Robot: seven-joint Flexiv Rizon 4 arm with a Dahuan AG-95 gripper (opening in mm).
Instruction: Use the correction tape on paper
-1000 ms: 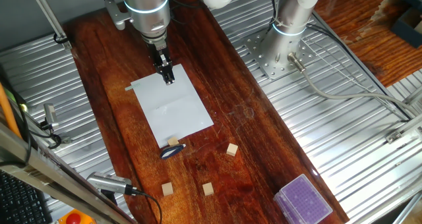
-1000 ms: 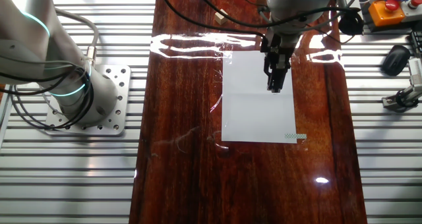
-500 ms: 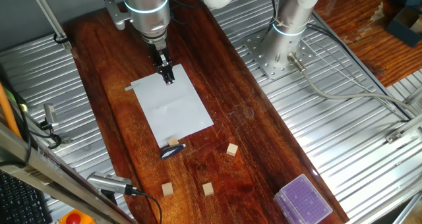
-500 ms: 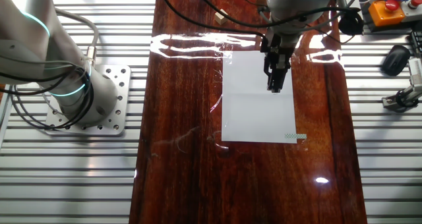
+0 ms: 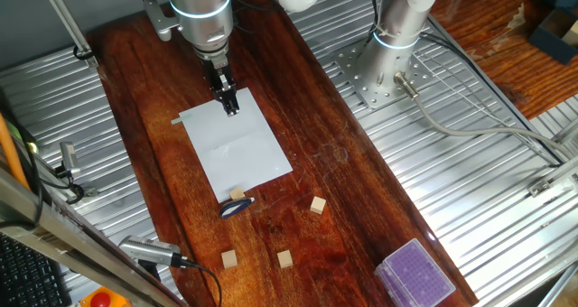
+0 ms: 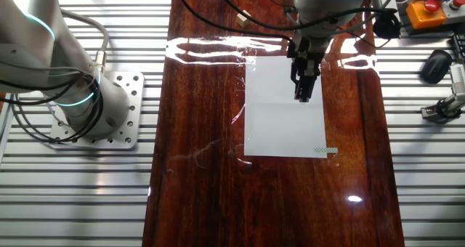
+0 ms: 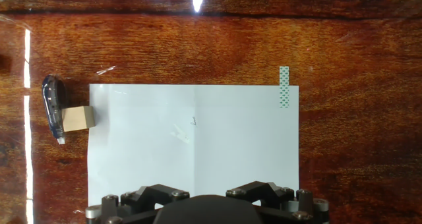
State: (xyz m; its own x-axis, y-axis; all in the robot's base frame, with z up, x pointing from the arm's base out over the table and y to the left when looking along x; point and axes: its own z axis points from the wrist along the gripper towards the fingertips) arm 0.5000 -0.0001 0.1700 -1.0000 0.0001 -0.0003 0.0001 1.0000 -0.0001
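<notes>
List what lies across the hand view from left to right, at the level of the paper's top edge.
correction tape → wooden cube touching the sheet's left edge → paper → strip of patterned green tape at the paper's top right corner.

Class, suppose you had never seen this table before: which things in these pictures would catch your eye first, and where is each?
The white paper lies mid-table on dark wood, with the pincer poised over its far end. The dark blue correction tape lies just off the near edge, beside a wooden cube.
</notes>
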